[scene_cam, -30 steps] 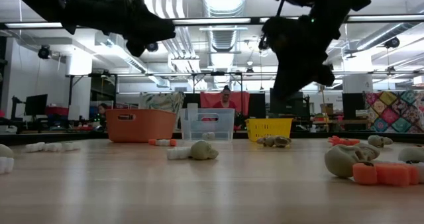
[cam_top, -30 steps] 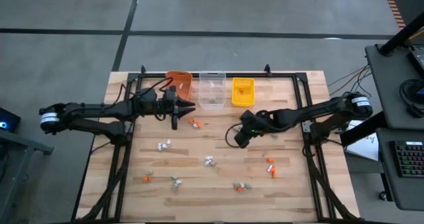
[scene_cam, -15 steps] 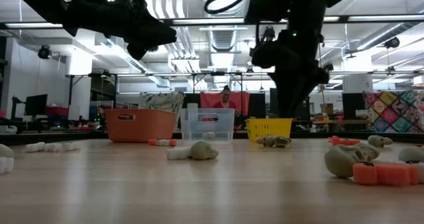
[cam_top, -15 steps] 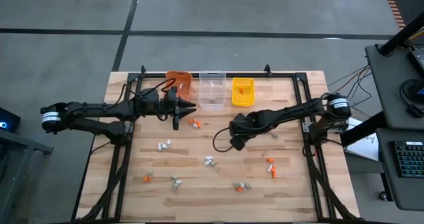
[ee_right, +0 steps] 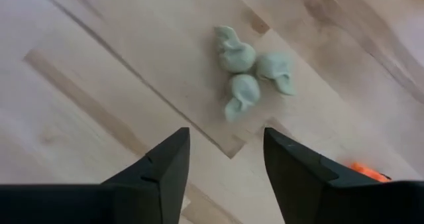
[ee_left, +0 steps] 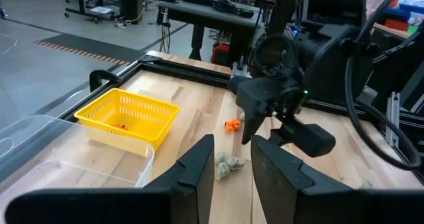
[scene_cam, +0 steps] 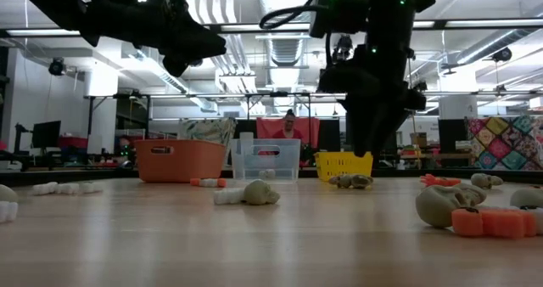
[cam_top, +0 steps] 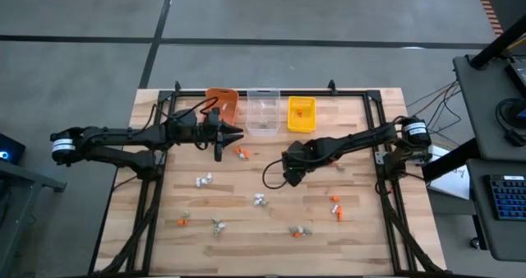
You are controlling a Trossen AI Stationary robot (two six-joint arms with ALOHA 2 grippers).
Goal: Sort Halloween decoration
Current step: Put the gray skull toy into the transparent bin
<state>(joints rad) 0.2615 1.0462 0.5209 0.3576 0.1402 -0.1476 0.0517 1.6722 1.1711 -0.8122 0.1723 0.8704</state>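
Small orange, white and grey-tan trinkets lie scattered on the wooden table (cam_top: pixel 362 229), among them a white one (cam_top: pixel 203 180), a white one (cam_top: pixel 260 200) and an orange one (cam_top: pixel 335 206). My right gripper (cam_top: pixel 289 178) hangs open and empty over mid-table, fingers pointing down. In the right wrist view (ee_right: pixel 222 164) a cluster of three grey-tan trinkets (ee_right: pixel 250 71) lies on the wood just beyond the fingers, with an orange piece (ee_right: pixel 371 171) beside it. My left gripper (cam_top: pixel 230 133) is open and empty in the air near the orange bin (cam_top: pixel 222 104), pointing toward the table's right edge.
Three bins stand in a row at the far edge: orange, clear (cam_top: pixel 263 110) and yellow (cam_top: pixel 301 113), the yellow one holding an orange piece. Black frame rails (cam_top: pixel 386 187) run along the table's sides. A person stands in the room behind the table (scene_cam: pixel 290 126).
My right gripper has moved a little toward the table's left edge and has tipped from a slant to pointing straight down. My left gripper has kept still.
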